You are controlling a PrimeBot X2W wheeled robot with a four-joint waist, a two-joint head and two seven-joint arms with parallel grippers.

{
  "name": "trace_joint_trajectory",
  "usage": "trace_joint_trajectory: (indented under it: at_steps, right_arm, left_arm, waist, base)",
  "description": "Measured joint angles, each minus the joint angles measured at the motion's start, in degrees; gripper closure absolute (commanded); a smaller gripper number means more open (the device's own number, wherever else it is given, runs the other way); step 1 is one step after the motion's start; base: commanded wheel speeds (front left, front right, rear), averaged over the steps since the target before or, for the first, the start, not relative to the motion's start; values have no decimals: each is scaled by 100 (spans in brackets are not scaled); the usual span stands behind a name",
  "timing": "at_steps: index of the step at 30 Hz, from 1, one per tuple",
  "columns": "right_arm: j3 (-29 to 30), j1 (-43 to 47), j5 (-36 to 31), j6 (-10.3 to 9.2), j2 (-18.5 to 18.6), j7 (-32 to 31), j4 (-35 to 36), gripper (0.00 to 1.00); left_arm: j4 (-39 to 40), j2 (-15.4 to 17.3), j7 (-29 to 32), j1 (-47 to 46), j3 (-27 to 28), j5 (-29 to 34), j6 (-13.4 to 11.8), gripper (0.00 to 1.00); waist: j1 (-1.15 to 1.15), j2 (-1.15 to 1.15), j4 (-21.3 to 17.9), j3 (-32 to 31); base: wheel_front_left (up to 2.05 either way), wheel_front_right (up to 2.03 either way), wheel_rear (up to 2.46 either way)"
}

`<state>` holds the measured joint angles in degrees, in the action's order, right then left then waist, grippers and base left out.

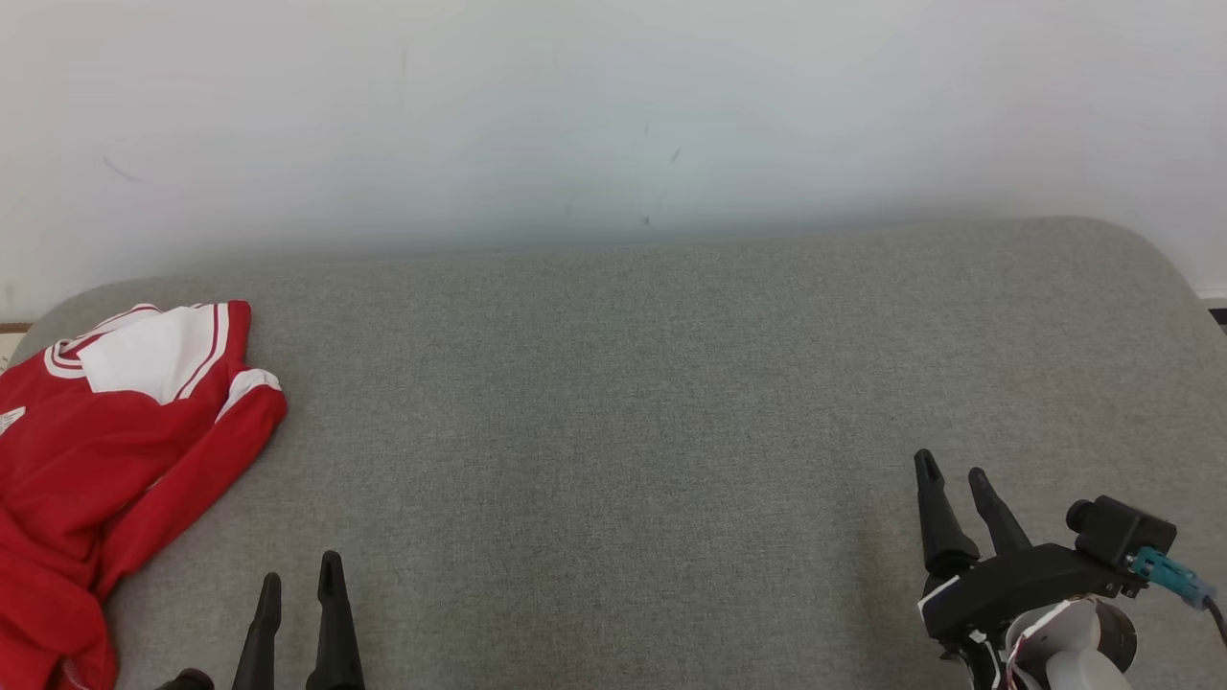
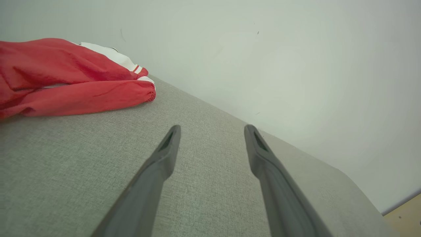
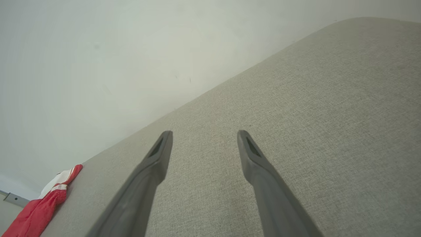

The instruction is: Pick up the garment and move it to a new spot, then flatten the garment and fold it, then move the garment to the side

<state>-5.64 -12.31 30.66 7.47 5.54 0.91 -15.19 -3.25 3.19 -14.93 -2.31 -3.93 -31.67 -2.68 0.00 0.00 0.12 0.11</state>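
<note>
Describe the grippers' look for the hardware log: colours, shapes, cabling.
Both the left gripper and right gripper have two long, dark, tapering fingers with a slotted recess near each tip. The right one sits on a black bracket carrying a black camera block with a teal connector and dark cable; its wrist is white.

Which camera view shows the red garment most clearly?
The head view: the red garment lies crumpled at the left edge of the grey surface, with its white trim and one cuff visible, partly cut off. The left wrist view shows a sleeve from low down; the right wrist view, a small far corner.
</note>
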Motion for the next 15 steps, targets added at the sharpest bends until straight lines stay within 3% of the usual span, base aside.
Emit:
trace_joint_trajectory:
  at_steps: [15]
  right_arm:
    - [-448, 19, -1033, 0, -1, 420, 37, 0]
  left_arm:
    - [53, 215, 1, 116, -20, 1017, -314, 0]
  waist:
    - [0, 0, 4, -22]
  base:
    - [0, 0, 0]
